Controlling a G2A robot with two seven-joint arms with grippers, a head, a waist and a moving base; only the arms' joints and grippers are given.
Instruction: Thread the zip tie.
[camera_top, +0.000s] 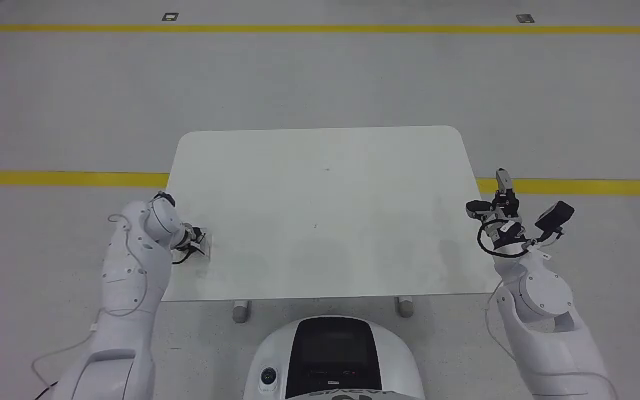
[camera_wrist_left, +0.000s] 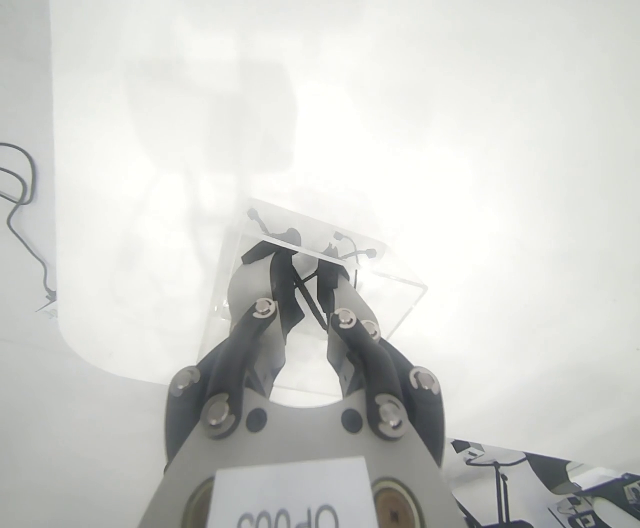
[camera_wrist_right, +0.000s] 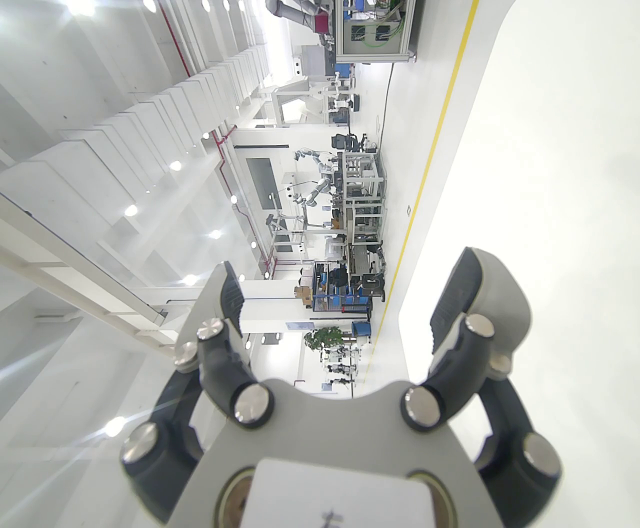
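Note:
A small clear box (camera_wrist_left: 397, 295) stands near the front left corner of the white table (camera_top: 320, 210). It holds several black zip ties (camera_wrist_left: 350, 250). My left gripper (camera_wrist_left: 305, 272) reaches down into the box (camera_top: 203, 243), its fingers drawn close together on one thin black zip tie (camera_wrist_left: 309, 302) that runs slanted between them. My right gripper (camera_wrist_right: 345, 295) hangs beyond the table's right edge (camera_top: 503, 203), open wide with nothing between its fingers.
A dark cable (camera_wrist_left: 22, 200) lies on the floor beyond the table's left edge. A yellow floor line (camera_top: 320, 28) runs behind the table. The tabletop (camera_wrist_left: 425, 125) around the box is bare white.

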